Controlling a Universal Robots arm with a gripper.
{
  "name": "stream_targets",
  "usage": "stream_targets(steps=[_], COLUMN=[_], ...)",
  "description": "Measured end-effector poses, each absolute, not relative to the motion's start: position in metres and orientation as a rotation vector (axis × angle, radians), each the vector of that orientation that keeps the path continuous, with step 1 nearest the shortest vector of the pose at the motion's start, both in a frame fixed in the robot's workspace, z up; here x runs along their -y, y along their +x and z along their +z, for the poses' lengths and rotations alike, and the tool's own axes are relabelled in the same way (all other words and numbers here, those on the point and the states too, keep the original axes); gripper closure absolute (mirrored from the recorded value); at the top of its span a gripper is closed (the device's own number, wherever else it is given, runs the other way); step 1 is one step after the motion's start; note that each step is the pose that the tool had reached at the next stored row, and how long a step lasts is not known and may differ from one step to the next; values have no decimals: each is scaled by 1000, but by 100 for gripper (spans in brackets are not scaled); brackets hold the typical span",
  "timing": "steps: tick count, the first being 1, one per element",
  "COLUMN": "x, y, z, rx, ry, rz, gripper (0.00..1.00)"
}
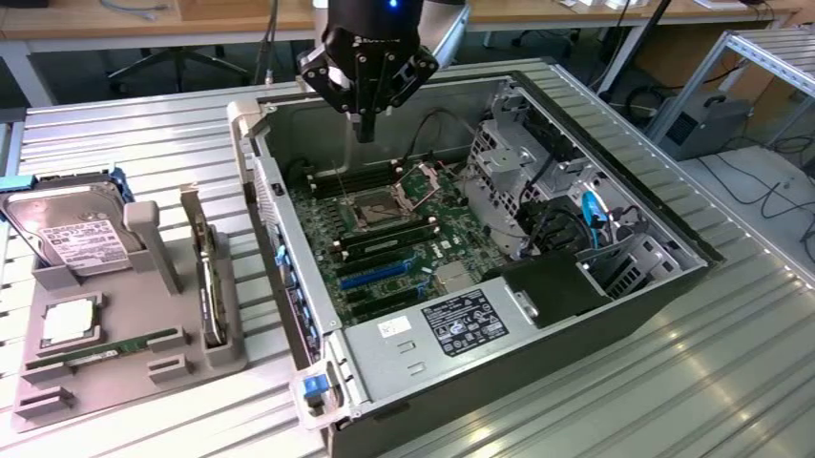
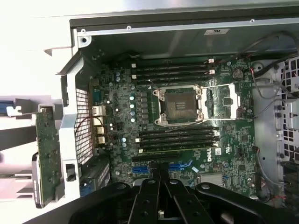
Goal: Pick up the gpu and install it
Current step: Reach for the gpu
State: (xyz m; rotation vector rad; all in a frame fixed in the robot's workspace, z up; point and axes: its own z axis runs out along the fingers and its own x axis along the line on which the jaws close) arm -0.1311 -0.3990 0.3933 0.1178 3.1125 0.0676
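The hand (image 1: 365, 132) was seen closed, its fingers pressed together and pointing down, with nothing gripped between them. It was held above the open computer case (image 1: 273, 181), over the far part of the motherboard (image 1: 388, 250), near the processor socket (image 1: 378, 205). In the wrist view the closed hand (image 2: 161, 176) was seen at the bottom of the picture, with the socket (image 2: 181, 105) and the dark memory slots on either side of it in plain sight.

The gpu (image 1: 213, 291) was found outside the case, at the exterior view's left, stood on edge in a slot of a grey holder (image 1: 153, 367) resting on the ribbed metal surface (image 1: 713, 382). It was well apart from the hand. In the wrist view the gpu (image 2: 48, 154) was seen just beside the case's outer wall.

In the same holder a hard drive (image 1: 71, 234) with a white label was propped upright at the far end, a narrow green memory stick (image 1: 109, 348) was laid flat near the front, and a square silver processor (image 1: 71, 324) was set between them.
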Motion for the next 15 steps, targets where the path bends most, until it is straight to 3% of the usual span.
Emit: stream_targets(steps=[15], x=[399], y=[-151], z=[393], rx=[-3112], ry=[118], rz=[68], gripper=[89])
